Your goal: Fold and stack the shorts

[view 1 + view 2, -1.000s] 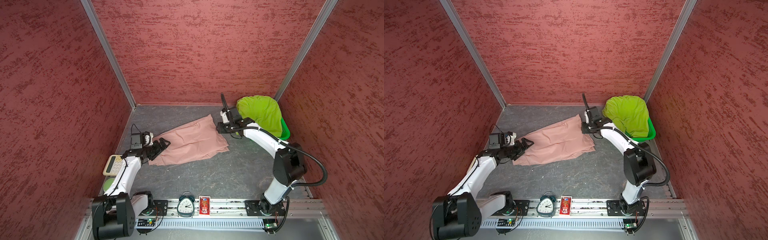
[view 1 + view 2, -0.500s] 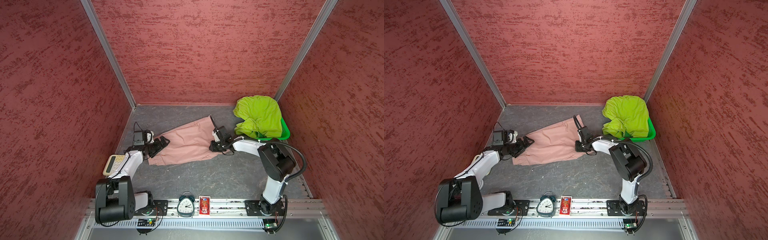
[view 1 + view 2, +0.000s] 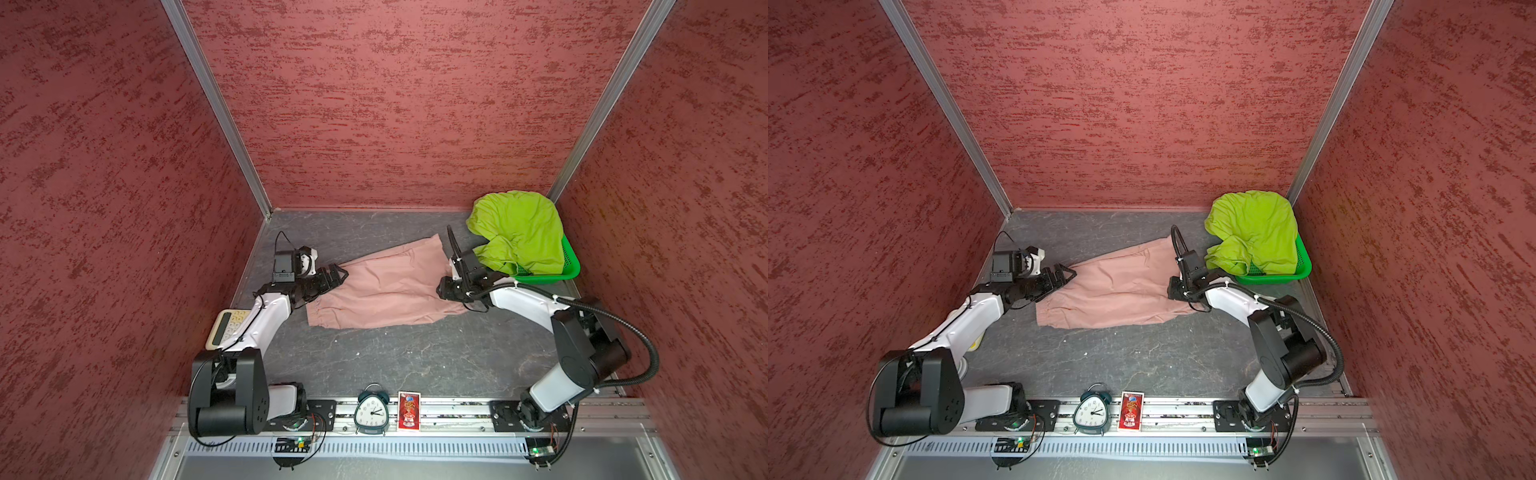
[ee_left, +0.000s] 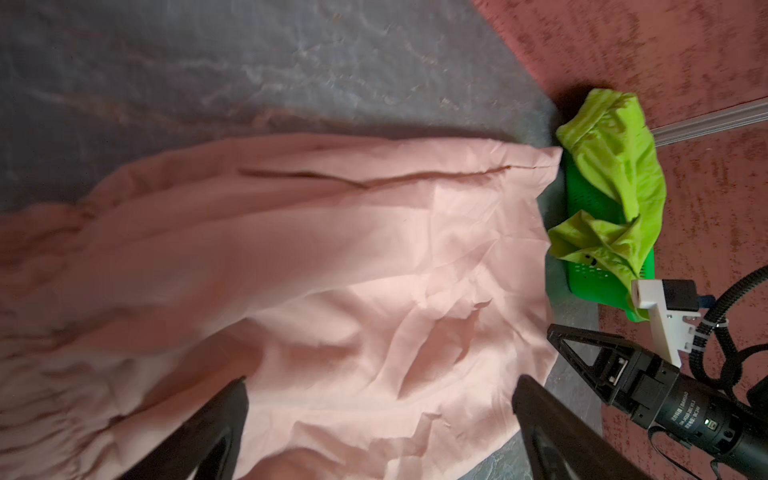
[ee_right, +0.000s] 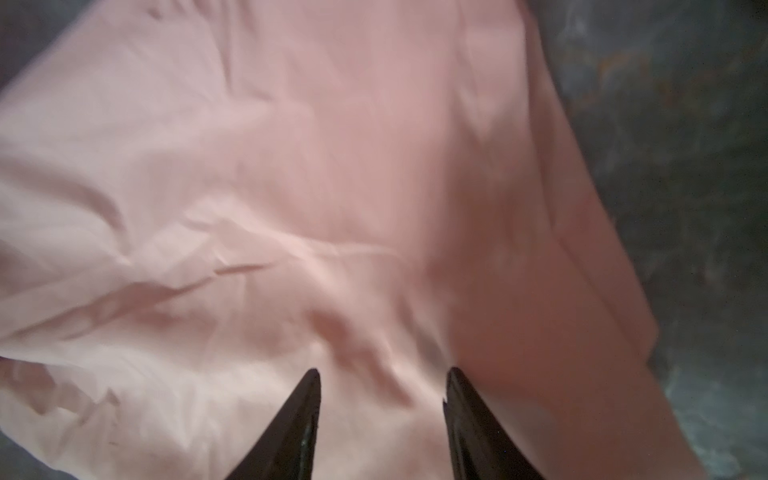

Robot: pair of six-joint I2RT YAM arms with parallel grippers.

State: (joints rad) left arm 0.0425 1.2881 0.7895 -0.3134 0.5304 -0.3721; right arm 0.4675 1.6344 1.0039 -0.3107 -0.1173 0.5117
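Note:
The dusty pink shorts (image 3: 386, 286) (image 3: 1113, 291) lie spread on the grey floor, gathered waistband toward the left. My left gripper (image 3: 338, 274) (image 4: 382, 380) is wide open at the waistband end, well above the cloth (image 4: 332, 257), gripping nothing. My right gripper (image 3: 442, 286) (image 5: 383, 370) is at the opposite edge, jaws apart above the pink fabric (image 5: 332, 187), with nothing pinched between them. The lime green shorts (image 3: 519, 232) (image 3: 1254, 228) (image 4: 615, 166) are heaped over the green basket (image 3: 569, 266) in the far right corner.
Red walls close in three sides. A calculator (image 3: 226, 328) lies by the left arm. An alarm clock (image 3: 372, 411) and a small red box (image 3: 409, 411) stand on the front rail. Bare grey floor (image 3: 415, 357) lies in front of the pink shorts.
My right gripper dropped from the pink shorts' far corner to their right edge, then drew back a little right, its jaws narrowing then widening. The left gripper crept slightly farther back, still open.

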